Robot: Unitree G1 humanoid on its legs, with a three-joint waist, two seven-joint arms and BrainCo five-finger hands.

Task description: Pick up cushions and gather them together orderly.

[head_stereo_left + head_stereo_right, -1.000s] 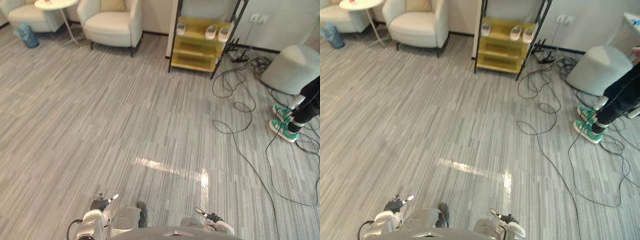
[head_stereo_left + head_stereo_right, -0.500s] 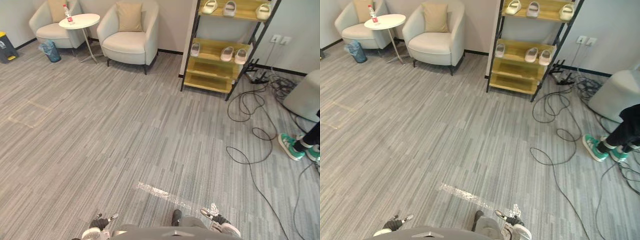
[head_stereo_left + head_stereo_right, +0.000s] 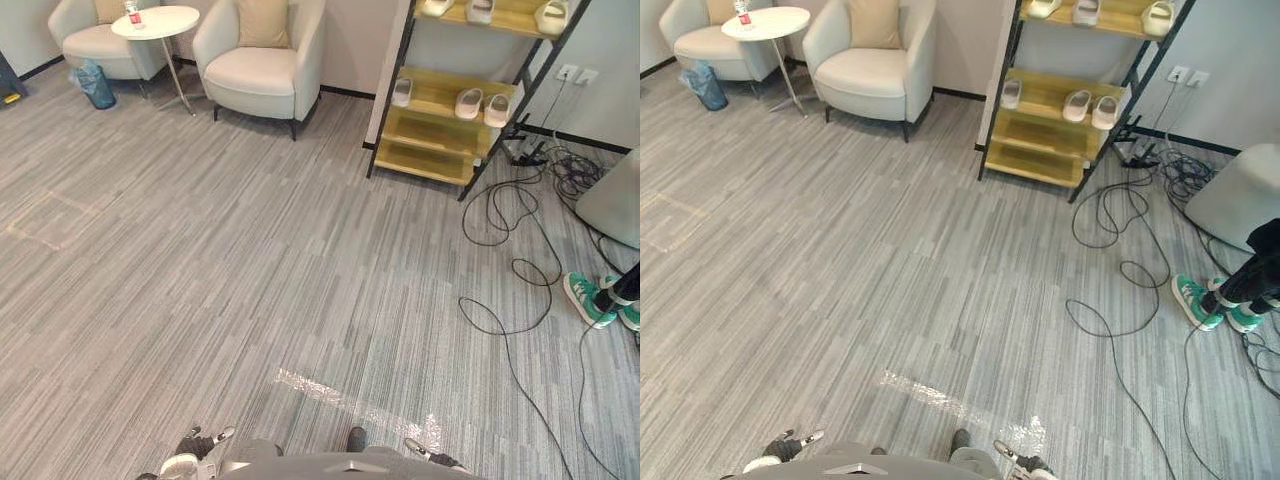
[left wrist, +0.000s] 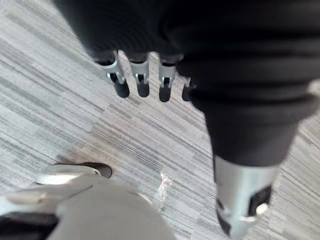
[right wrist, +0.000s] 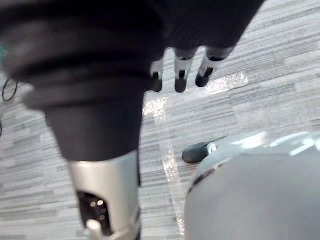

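Observation:
A beige cushion (image 3: 262, 20) leans upright against the back of the nearer cream armchair (image 3: 262, 72) at the far end of the room. A second beige cushion (image 3: 108, 8) rests in the farther armchair (image 3: 95, 40) to its left. My left hand (image 3: 195, 447) hangs low at the bottom edge, far from both. Its fingers (image 4: 142, 82) are straight over bare floor and hold nothing. My right hand (image 3: 428, 456) hangs low on the other side, its fingers (image 5: 180, 75) also straight and empty.
A round white side table (image 3: 155, 22) with a bottle stands between the armchairs, a blue bin (image 3: 95, 85) beside it. A wooden shoe rack (image 3: 450, 115) with slippers is at the back right. Black cables (image 3: 505, 250) loop on the floor near a person's green shoes (image 3: 590, 298).
The camera has moved: it tilted up, bringing both armchairs and their cushions into view, then dipped slightly. Both hands stay hanging, sitting lower in the picture.

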